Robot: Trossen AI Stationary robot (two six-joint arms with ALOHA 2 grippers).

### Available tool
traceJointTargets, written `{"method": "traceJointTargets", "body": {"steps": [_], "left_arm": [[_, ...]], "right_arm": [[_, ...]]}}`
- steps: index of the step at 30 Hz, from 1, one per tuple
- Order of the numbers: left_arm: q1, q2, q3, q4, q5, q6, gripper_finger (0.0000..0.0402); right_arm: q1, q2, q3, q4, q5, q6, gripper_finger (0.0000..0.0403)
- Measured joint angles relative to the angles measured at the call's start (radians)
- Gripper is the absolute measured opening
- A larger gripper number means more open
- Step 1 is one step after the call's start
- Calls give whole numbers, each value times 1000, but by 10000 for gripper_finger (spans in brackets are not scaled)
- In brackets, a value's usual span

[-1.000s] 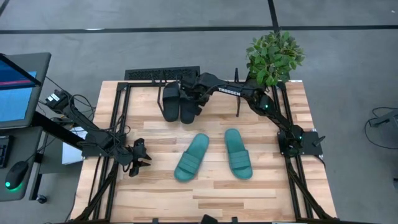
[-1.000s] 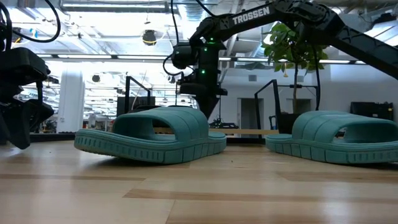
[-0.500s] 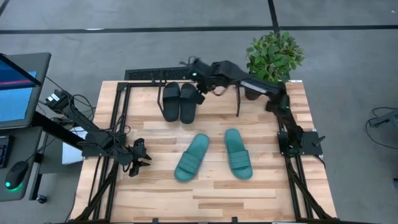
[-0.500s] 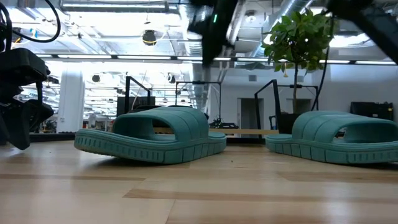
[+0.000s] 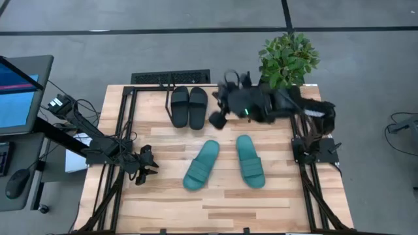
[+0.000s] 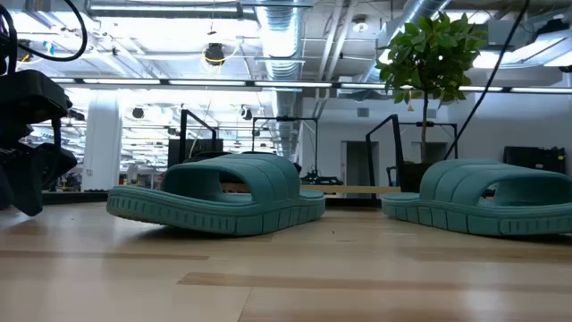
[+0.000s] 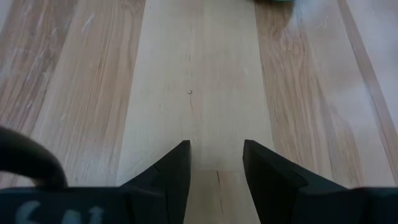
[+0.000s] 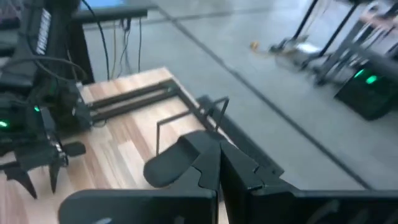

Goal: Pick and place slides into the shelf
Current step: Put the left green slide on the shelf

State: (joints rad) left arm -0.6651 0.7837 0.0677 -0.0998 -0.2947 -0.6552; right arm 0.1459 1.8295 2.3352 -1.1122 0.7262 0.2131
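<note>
Since a second ago the right arm has pulled back from the two black slides and swung toward the middle of the worktop; its right end effector now hangs high above the worktop, carrying nothing, and in the right wrist view its fingers look pressed together. Both black slides sit side by side inside the shelf at the far edge. The two teal slides lie near the centre of the worktop, apart from each other, soles down. The left end effector waits low at the left, fingers parted with bare wood between them.

I judge the next step to be fetching a teal slide. It would go best by opening the fingers well before descending and pinching across the wide strap, which arches clear of the footbed. These slides look rubbery and matte, with ribbed straps and a grooved sole edge, so they should grip well but may flex. The shelf is thin black metal bar, and the worktop is pale planked wood.
</note>
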Motion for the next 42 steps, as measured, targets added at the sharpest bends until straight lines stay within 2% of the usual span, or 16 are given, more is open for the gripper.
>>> {"method": "traceJointTargets", "body": {"steps": [3,7,10,12,14,17,20,24,29,35,38,42], "left_arm": [[0,0,0,0,0,0,135],[0,0,0,0,0,0,135],[0,0,0,0,0,0,135],[0,0,0,0,0,0,135],[0,0,0,-1,0,0,135],[0,0,0,-1,0,0,135],[0,1,0,-12,0,0,135],[0,3,1,-14,0,0,135],[0,3,1,-15,-2,0,135],[0,3,1,-17,-2,0,135],[0,3,1,-18,-2,0,135],[0,3,1,-18,-2,0,135]], "right_arm": [[98,8,-1,-21,114,63,0],[185,40,-2,-112,195,224,0],[224,72,0,-264,229,433,0],[251,84,-3,-429,251,621,0],[266,113,-7,-454,280,763,0],[305,113,-62,-425,266,794,0],[323,114,-99,-462,249,931,0],[339,117,-182,-458,221,1022,0],[345,101,-299,-454,132,984,0],[345,100,-433,-438,96,785,0],[340,100,-517,-332,78,626,0],[319,100,-611,-109,-15,394,0]]}}
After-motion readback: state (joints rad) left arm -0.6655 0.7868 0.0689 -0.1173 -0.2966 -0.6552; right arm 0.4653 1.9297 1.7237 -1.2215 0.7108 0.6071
